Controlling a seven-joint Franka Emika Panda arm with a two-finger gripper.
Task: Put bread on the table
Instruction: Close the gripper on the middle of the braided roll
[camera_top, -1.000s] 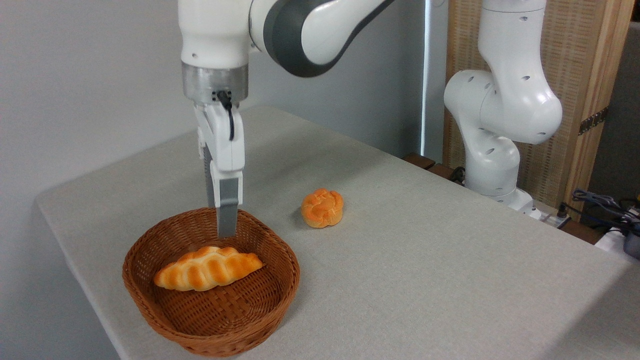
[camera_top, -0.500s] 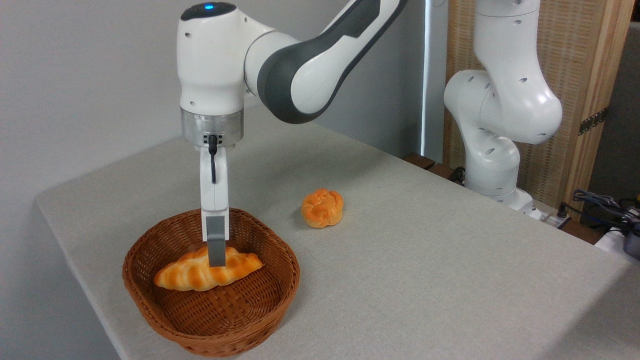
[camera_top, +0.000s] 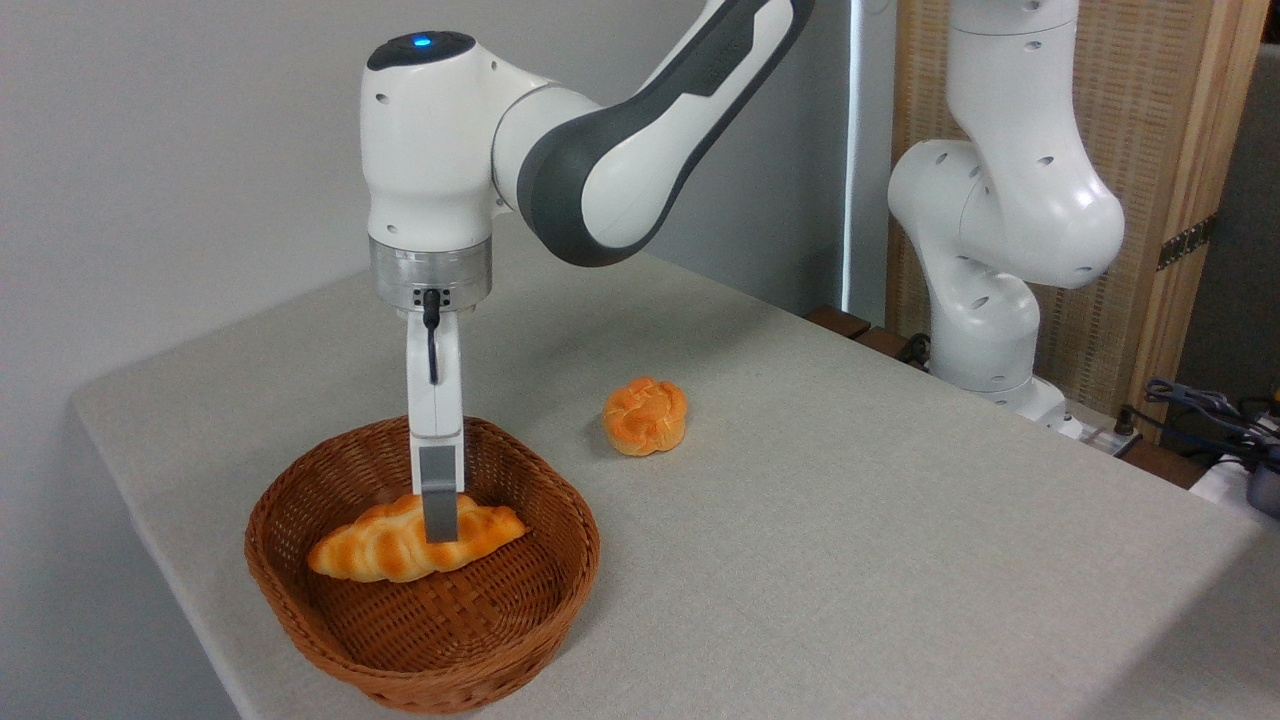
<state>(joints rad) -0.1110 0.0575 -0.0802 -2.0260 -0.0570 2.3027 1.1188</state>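
Nearest to us sits a brown wicker basket (camera_top: 420, 610) at the front left corner of the table (camera_top: 850, 560). Inside it we see the bread (camera_top: 385, 545), a long braided loaf lying on the woven floor with its tapered ends pointing left and right. The end effector (camera_top: 440, 520) reaches straight down into the basket, and its grey finger (camera_top: 438, 505) stands in front of the loaf's middle, covering a strip of it. We see only that one finger edge-on, so we cannot tell whether the fingers are spread or pressed against the loaf. Above it we follow the white hand up to a metal wrist ring and the white and grey arm (camera_top: 600, 150), which bends over from the upper right. Further back on the cloth, well apart from the basket, a small round bun (camera_top: 645, 416) rests alone. Behind the table's far right edge we see the arm's base (camera_top: 985, 330) in front of a wood-framed woven panel (camera_top: 1150, 150), with cables (camera_top: 1200, 410) at the right.
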